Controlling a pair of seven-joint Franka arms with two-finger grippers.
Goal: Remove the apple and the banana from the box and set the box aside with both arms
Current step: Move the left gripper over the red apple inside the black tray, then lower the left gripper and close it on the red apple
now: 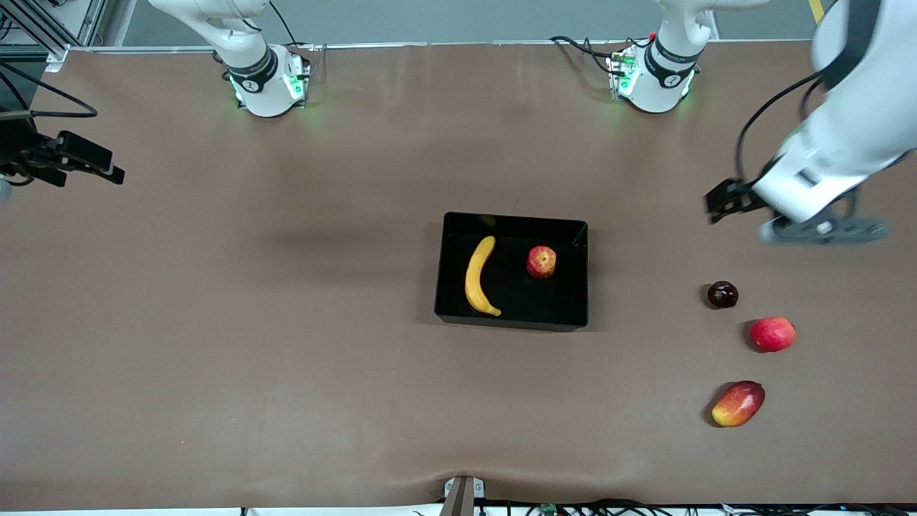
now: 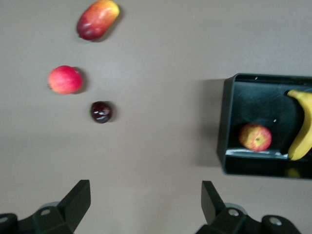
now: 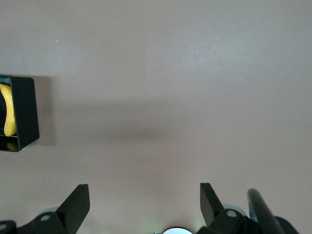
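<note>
The black box (image 1: 512, 218) sits at the middle of the table. The yellow banana (image 1: 478, 276) and the red apple with yellow streaks (image 1: 541, 261) lie inside it, apart from each other. My left gripper (image 1: 723, 199) hangs open and empty over bare table at the left arm's end, apart from the box. In the left wrist view (image 2: 146, 200) the box (image 2: 226, 122), apple (image 2: 255, 137) and banana (image 2: 304, 126) show. My right gripper (image 1: 89, 161) is open and empty over bare table at the right arm's end. In its view (image 3: 145, 202), the box (image 3: 27, 112) and banana (image 3: 7, 114) show.
Three loose fruits lie toward the left arm's end: a dark round fruit (image 1: 723, 294), a plain pinkish-red round fruit (image 1: 772, 334) and an oval red-yellow mango (image 1: 738, 403), the mango nearest the front camera. They also show in the left wrist view (image 2: 101, 112).
</note>
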